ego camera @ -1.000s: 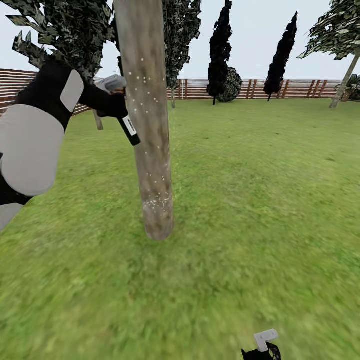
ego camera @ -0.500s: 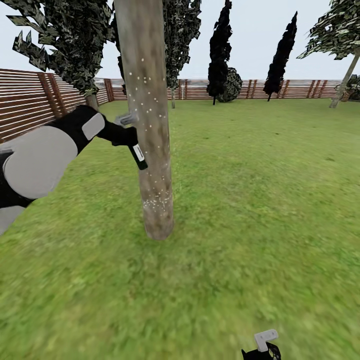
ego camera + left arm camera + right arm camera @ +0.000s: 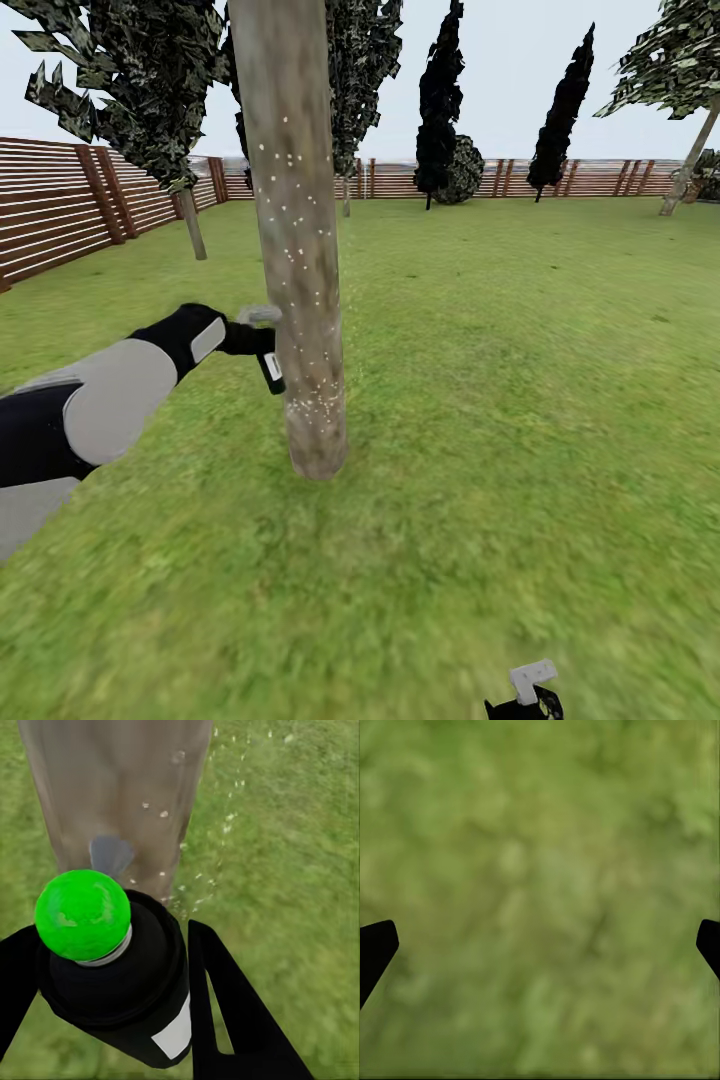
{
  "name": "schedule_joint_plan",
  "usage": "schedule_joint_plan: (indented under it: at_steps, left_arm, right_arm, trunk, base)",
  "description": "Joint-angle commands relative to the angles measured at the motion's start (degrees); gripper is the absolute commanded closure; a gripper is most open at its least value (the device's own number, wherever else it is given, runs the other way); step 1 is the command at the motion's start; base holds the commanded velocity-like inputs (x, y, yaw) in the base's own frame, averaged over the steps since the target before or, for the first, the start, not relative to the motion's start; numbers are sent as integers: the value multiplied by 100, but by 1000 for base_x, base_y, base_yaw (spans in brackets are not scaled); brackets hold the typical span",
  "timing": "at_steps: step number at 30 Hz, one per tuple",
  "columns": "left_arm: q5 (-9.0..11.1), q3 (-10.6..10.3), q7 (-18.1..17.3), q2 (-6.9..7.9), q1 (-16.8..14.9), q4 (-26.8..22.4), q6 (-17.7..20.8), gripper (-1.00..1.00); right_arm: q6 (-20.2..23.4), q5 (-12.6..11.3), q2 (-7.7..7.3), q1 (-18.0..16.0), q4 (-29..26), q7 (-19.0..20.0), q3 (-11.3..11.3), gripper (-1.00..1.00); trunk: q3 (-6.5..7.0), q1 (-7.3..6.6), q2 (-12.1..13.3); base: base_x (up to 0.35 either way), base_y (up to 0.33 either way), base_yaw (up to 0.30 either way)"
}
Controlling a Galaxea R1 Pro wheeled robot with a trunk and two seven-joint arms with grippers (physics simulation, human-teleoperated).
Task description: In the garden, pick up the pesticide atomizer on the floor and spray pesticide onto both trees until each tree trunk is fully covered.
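A thick grey-brown mottled tree trunk rises from the grass straight ahead. White pesticide specks dot it, densest near its lower part. My left gripper is shut on the pesticide atomizer, a slim black bottle with a white label, held right against the trunk's left side low down. In the left wrist view the atomizer sits between my black fingers, facing the tree trunk, with specks drifting beside it. My right gripper hangs low and open over bare grass.
A brown slatted fence runs along the left and the far side of the lawn. Dark narrow conifers stand at the back. Leafy trees stand at the far right and behind on the left. Open grass spreads to the right.
My left arm has come down along the trunk with the atomizer, from about shoulder height to near the trunk's lower part. More white specks show on the middle of the trunk.
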Motion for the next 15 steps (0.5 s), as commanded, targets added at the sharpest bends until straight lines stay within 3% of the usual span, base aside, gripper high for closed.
schedule_joint_plan:
  at_steps: [1, 4, 7, 11, 15]
  left_arm:
    - [-51, 65, -28, 0, 95, -14, -70, 100]
    - [-57, 62, -26, 16, 257, -23, -194, 100]
    - [-67, 50, -21, 179, 436, -20, -362, 100]
    - [-70, 49, -19, 308, 958, -19, -980, 100]
    - [-64, 54, -19, 339, 1382, -4, -1588, 100]
  right_arm:
    - [-23, 47, -10, -3, 141, 16, -49, -100]
    - [-33, 52, -20, -3, 495, 16, -48, -100]
    - [-35, 56, -17, -3, 621, 16, -42, -100]
    - [-35, 63, -20, -3, 717, 16, -41, -100]
    - [-35, 65, -22, -3, 718, 16, -41, -100]
  trunk:
    - [-4, -2, -3]
    - [-4, -2, -3]
    - [-4, -2, -3]
    - [-4, -2, -3]
    - [-4, -2, -3]
  base:
    - [0, 0, 0]
    - [0, 0, 0]
    - [0, 0, 0]
    - [0, 0, 0]
    - [0, 0, 0]
